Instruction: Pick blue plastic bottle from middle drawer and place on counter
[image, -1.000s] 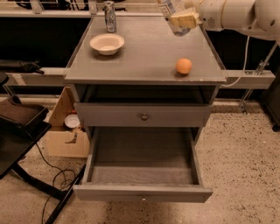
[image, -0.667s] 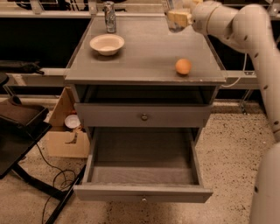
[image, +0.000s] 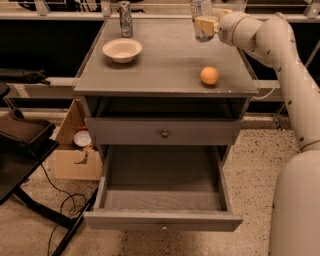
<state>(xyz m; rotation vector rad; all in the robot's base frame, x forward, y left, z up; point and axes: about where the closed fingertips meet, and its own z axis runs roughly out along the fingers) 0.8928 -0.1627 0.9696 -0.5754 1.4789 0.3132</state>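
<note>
Item count, cabinet: one counter (image: 165, 62) carrying one bowl (image: 122, 50), one metal can (image: 125, 19) and one orange. One gripper (image: 205, 25), at the counter's far right corner, clasps one blue plastic bottle. Drawers, two: one middle drawer (image: 162, 220) and one shallower drawer (image: 162, 131). Floor: one cardboard box (image: 70, 157).

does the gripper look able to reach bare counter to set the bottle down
Probably yes. The gripper holds the bottle at the back right of the counter; the orange lies nearer the front, the bowl and can far left, so nothing seems to block it.
</note>
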